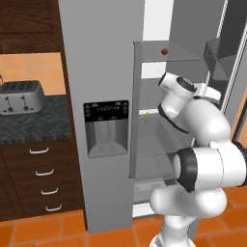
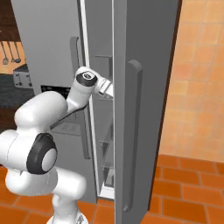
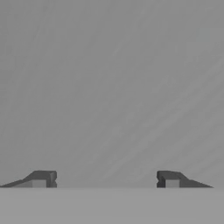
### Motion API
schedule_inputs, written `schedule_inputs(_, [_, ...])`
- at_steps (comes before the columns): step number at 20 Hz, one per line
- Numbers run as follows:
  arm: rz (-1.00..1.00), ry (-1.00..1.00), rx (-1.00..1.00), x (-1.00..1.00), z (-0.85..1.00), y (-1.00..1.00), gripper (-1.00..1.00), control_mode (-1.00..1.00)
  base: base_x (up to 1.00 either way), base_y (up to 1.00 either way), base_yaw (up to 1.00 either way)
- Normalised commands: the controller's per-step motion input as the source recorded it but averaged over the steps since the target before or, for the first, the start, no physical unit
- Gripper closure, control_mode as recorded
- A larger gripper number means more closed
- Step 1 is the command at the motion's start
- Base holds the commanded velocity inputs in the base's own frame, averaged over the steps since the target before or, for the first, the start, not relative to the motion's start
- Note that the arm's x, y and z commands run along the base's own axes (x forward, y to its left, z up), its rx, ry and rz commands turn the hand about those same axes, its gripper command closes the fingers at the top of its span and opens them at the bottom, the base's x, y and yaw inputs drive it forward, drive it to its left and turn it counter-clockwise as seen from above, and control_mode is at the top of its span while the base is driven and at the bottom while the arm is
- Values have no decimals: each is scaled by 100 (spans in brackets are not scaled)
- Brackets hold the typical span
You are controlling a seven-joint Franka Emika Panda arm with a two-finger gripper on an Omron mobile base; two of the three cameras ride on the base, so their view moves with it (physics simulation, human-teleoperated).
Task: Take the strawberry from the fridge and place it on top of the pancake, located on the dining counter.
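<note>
one strawberry (image 1: 164, 50) on top fridge (image 1: 108, 62) shelf, right door swung wide; gripper (image 3: 106, 179) fingers spread apart, nothing between, facing plain grey surface

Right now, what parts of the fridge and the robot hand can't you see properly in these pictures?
- Gripper: the hand view shows its tips wide apart before plain grey; what surface that is cannot be told.
- Strawberry: left base view, too small for detail, a red dot on the top shelf.
- Fridge inside: right base view, the open door covers the shelves.
- Small yellowish thing: left base view, too tiny to name.
</note>
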Motion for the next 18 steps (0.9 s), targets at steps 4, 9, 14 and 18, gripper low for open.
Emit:
schedule_inputs(4, [-8,-5,6,-2,0,-93,-100,-100,0,0,0])
schedule_inputs(9, [-2,-11,1,-20,-10,-61,-100,-100,0,0,0])
schedule_inputs(14, [0,-19,1,-12,-1,-72,-100,-100,0,0,0])
schedule_inputs(18, [1,-18,2,0,-1,-57,-100,-100,0,0,0])
